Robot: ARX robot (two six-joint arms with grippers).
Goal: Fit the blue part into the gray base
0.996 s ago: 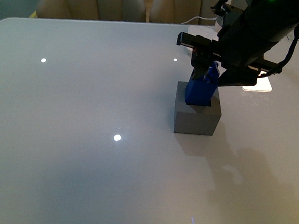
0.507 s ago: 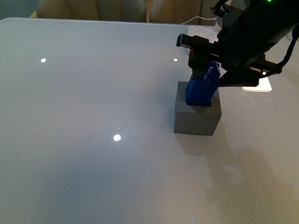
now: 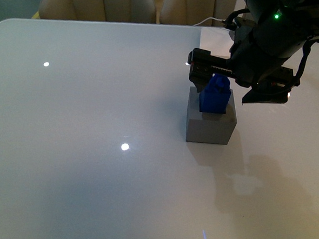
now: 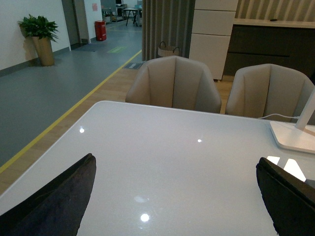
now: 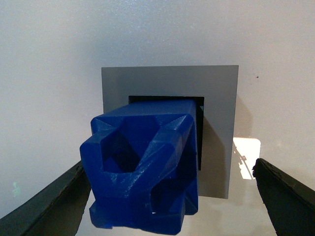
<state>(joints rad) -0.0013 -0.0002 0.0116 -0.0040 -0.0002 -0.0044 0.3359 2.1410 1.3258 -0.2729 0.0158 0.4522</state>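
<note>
The gray base (image 3: 209, 124) stands on the white table, right of the middle. The blue part (image 3: 214, 94) stands upright in the square hole in its top face, its upper half sticking out. In the right wrist view the blue part (image 5: 142, 167) rises out of the hole of the gray base (image 5: 216, 128). My right gripper (image 3: 238, 82) hangs just above and around the part, jaws open, both fingers (image 5: 44, 206) clear of it. My left gripper (image 4: 177, 196) is open and empty over bare table, out of the front view.
A white flat lamp base (image 4: 295, 137) with its cable sits at the table's far right corner. Beige chairs (image 4: 172, 83) stand behind the table's far edge. The table (image 3: 95, 129) stretches bare to the left and front.
The blue part has gone from tilted on the base's top to upright in the hole. My right gripper has let go of it.
</note>
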